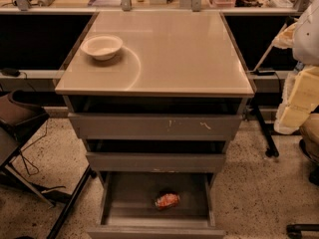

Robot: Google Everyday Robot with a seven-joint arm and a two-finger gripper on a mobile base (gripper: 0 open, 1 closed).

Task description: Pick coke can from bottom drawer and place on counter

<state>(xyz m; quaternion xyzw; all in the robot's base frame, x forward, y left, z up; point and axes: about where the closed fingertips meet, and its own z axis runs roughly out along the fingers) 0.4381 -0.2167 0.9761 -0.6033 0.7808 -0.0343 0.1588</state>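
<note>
The gripper is at the right edge of the camera view, beside the counter; it is wide open and holds nothing. The coke can [167,200] appears to lie on its side on the floor of the bottom drawer [127,195], near the middle and slightly toward the front, apart from all four walls. The drawer is pulled out, and nothing else is visible inside it. The step in hand is judged to be the approach and pick; the can has not been lifted. Procedure: descend from above into the open drawer, keeping clear of the front of the middle drawer [154,162], which overhangs the rear of the cavity. Align the fingers across the can's narrow diameter, not along its length, since a can on its side is likely to roll if pushed from one side only. Close evenly on both sides and lift straight up until the can clears the drawer rim and the top drawer [154,126], which also stands slightly out. For placement, the counter [184,54] offers bare surface to the right; avoid the white bowl [101,46] at its left side.
</note>
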